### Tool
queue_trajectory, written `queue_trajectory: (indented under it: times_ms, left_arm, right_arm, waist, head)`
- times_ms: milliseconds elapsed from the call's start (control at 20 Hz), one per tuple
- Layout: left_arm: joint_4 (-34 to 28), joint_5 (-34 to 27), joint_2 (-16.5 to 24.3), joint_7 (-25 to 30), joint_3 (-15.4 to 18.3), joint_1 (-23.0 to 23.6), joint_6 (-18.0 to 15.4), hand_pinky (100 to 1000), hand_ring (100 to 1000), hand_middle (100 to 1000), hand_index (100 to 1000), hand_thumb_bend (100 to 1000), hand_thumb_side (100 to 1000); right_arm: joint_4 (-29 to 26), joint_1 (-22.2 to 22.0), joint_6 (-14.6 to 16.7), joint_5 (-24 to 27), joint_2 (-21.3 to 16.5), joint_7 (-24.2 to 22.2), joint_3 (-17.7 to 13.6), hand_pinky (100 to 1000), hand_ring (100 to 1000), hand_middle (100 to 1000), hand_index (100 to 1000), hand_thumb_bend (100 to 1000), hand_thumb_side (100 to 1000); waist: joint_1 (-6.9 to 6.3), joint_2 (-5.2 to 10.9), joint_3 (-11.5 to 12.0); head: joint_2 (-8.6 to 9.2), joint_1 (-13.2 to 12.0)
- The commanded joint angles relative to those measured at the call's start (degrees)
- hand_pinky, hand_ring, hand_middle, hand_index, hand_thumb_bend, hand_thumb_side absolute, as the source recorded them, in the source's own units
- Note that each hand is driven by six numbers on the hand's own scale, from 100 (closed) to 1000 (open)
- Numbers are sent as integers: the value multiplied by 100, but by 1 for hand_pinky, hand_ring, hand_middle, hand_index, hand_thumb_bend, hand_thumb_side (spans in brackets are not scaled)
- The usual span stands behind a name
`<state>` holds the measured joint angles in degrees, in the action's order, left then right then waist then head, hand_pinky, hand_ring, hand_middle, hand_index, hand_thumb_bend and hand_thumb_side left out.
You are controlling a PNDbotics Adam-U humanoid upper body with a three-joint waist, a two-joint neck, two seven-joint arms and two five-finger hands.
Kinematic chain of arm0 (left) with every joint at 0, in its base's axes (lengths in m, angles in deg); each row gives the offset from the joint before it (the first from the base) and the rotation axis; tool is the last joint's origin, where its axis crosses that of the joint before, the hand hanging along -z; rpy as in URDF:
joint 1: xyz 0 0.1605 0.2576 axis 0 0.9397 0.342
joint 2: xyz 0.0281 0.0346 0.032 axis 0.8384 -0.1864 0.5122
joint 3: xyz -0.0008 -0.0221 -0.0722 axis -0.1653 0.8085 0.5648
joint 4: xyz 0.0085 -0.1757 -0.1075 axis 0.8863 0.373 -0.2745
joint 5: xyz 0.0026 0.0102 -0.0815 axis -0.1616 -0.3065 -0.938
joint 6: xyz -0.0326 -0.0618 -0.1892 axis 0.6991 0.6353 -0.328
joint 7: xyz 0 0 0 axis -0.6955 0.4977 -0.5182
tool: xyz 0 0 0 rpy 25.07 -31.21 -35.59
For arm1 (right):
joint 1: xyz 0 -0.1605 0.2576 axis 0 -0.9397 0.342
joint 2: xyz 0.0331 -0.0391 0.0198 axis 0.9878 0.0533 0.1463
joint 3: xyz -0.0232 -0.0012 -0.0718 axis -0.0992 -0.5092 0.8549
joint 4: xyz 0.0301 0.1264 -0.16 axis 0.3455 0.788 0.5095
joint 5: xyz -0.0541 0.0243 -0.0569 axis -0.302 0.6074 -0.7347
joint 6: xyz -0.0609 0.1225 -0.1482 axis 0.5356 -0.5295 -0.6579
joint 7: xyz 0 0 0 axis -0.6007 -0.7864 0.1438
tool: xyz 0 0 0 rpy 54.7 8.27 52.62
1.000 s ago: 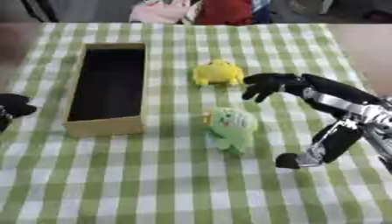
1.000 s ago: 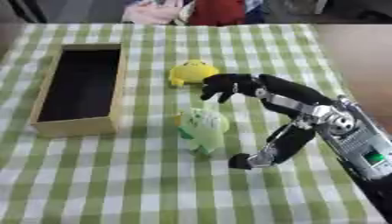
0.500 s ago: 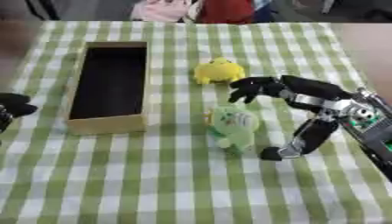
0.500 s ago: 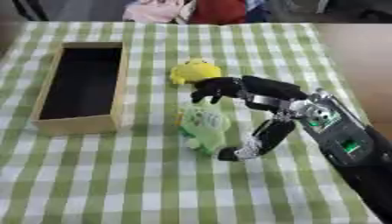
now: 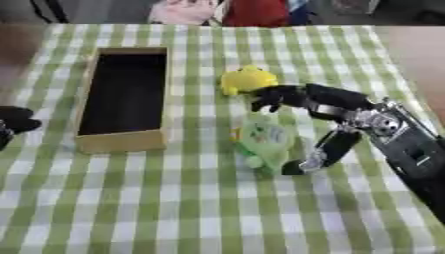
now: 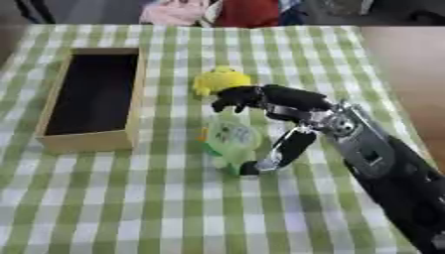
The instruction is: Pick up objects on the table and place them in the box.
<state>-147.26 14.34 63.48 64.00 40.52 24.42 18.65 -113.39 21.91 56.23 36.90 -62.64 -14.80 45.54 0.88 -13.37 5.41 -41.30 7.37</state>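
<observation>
Left eye view: we see our right hand (image 5: 323, 110) spread wide around the green soft plush toy (image 5: 263, 142) mid-tabletop, fingers (image 5: 271, 95) above it, thumb at its right side.
Yellow plush toy (image 5: 245, 79): just beyond, towards the far edge.
Open wooden box (image 5: 121, 140): near the left edge.
Handling: we judge the green toy light and squashy; take its round middle.
Left hand (image 5: 15, 122): at the left edge, fingers unclear.

One box (image 5: 121, 139), two toys — one yellow toy (image 5: 246, 79) (rounded), one green toy (image 5: 263, 141).
</observation>
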Motion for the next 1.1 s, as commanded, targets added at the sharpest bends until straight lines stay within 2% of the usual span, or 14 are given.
queue_trajectory:
  times_ms: [50,250,750,1100]
  left_arm:
    - [-84,-14,96,28,-21,-64,-14,779,669,649,711,100,935]
    - [-84,-11,91,28,-20,-68,-16,779,670,649,711,100,936]
    - [-90,-6,89,31,-23,-85,-12,779,670,650,711,100,935]
    - [-95,-5,91,32,-28,-93,-20,779,671,650,712,100,933]
  right_arm:
    - [130,127,73,-246,6,110,-16,745,1000,834,960,536,447]
    - [296,130,202,-577,71,213,33,744,1000,828,950,557,459]
    - [565,34,632,-1517,117,728,111,735,994,786,913,532,479]
    - [978,28,732,-2020,185,1207,41,721,968,753,895,497,423]
  waist:
    - [-12,96,13]
    - [-10,82,25]
    - [-1,63,36]
    - [-11,51,46]
  head:
    - [-25,29]
    - [-24,26]
    - [-19,10]
    - [-10,16]
